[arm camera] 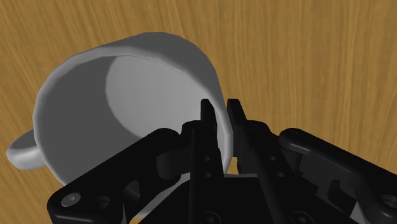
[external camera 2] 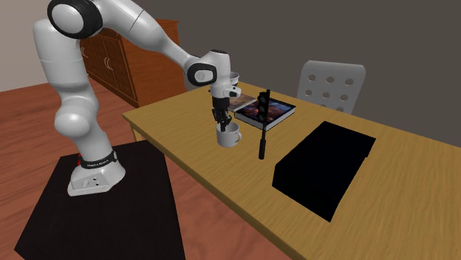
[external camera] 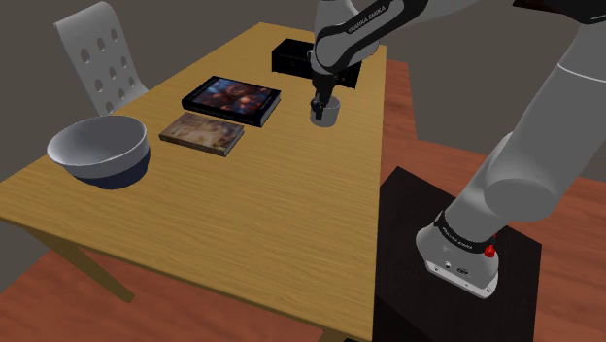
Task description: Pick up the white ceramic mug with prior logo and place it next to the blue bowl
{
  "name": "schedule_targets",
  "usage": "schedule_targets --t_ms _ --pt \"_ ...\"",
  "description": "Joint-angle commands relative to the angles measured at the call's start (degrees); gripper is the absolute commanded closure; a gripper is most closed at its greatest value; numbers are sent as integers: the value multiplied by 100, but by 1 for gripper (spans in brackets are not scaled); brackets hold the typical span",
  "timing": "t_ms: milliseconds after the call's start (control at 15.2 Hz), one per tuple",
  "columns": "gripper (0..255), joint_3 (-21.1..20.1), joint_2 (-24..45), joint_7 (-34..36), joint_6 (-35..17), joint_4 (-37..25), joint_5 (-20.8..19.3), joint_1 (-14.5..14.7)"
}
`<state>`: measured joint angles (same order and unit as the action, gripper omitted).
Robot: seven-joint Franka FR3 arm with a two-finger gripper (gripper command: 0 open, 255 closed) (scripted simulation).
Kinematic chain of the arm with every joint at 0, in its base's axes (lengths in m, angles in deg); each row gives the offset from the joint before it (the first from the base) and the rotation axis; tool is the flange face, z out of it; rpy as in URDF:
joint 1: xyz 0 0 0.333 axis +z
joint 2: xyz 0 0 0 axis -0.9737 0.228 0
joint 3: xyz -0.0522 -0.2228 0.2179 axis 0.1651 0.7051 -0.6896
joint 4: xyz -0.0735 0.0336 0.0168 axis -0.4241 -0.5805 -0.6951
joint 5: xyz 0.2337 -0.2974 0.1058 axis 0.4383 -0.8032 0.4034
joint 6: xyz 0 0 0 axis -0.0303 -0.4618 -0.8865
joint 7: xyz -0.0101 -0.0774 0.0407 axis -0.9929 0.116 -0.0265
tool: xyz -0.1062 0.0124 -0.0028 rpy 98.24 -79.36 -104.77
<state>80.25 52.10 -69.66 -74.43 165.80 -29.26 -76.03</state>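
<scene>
Pinching the smooth rounded grey-white mug by its rim, black gripper clamped tight, handle loop partly hidden, grained wooden table beneath.

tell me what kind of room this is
Probably a dining room in a house: a wooden table with a bowl and a mug, a white chair drawn up to it, and a wooden cabinet by the wall.

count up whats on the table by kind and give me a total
white mug: 1
blue bowl: 1
books: 2, the dark-cover book and the tan-cover book
black box: 1
thin black upright stick: 1
total: 6
</scene>
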Motion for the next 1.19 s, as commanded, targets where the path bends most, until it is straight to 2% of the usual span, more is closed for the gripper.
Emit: schedule_targets --t_ms 0,1122 --pt "255 0 1 0 -1 2 0 0" --pt "255 -8 -638 -13 1262 -624 -39 17"
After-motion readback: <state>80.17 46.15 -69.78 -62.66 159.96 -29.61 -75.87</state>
